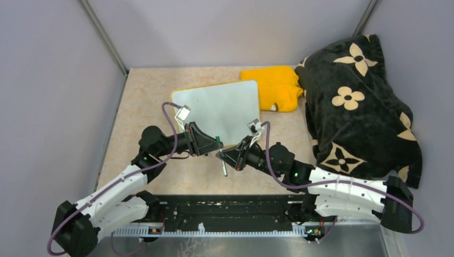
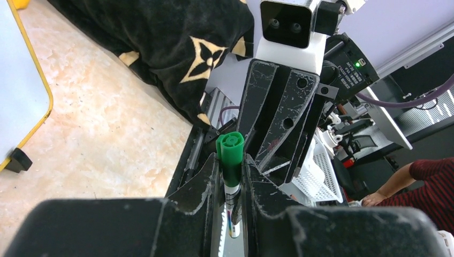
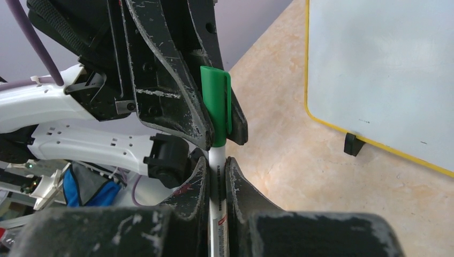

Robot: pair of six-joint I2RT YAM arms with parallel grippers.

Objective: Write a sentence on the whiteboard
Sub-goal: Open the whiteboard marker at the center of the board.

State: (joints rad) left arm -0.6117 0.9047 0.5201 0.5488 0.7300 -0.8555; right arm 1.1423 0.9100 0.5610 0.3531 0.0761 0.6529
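Both the left arm [image 1: 120, 187] and the right arm [image 1: 342, 190] wear white shells between black joints, each trailed by a purple cable [image 1: 171, 123]. A green light [image 1: 294, 174] glows on the right arm. The right gripper [image 1: 220, 155] has 2 black fingers [image 2: 259, 107], scratched pale, beneath a white camera block [image 2: 286, 29] with 2 lenses.

The whiteboard [image 1: 219, 110] lies on the table [image 1: 144, 107] just beyond my left gripper [image 1: 214, 140] and right gripper [image 1: 222, 155], a marker [image 3: 216, 112] between them. Right of the board lies a cloth [image 1: 275, 85], then a blanket [image 1: 358, 107].
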